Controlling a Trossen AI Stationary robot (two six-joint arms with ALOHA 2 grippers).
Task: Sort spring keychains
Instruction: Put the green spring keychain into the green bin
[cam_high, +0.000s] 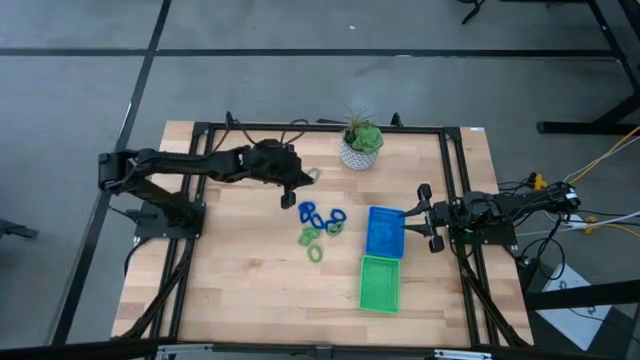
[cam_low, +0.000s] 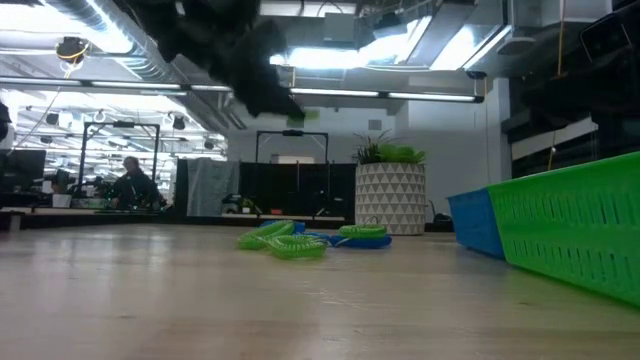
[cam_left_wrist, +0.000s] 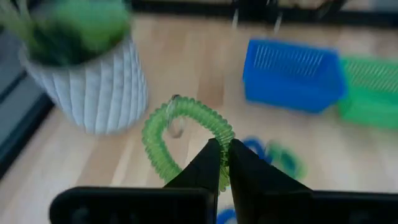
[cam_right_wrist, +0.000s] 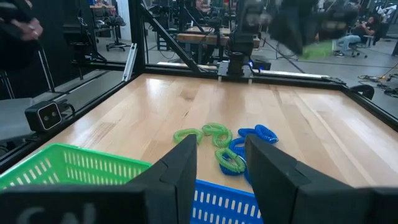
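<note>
Pale butcher-block wood is making up the surface (cam_high: 240, 280), framed by dark rails and sitting on a grey workshop floor, with benches and a seated person (cam_low: 132, 185) showing far behind. At about twelve o'clock on it a white ribbed planter (cam_high: 358, 153) with a spiky green plant is standing out of the way. Toward three o'clock a blue tray (cam_high: 384, 232) and a green tray (cam_high: 380, 284), both thin perforated plastic, are lying end to end, presumably so each colour gets its own bin. Near the centre the remaining spring keychains (cam_high: 320, 228) are lying in a loose tangle of glossy blue and light-green coils, touching one another. The left gripper (cam_left_wrist: 222, 167) is hanging above the surface at roughly eleven o'clock of that heap, its jaws pressed together on a light-green keychain (cam_left_wrist: 180, 127); the springy loop is arching out beyond the tips, pinched by one side so it dangles free. I judge it is being carried toward the green tray. The right gripper (cam_right_wrist: 221, 168) is waiting just beside the blue tray at three o'clock, jaws spread and empty.
</note>
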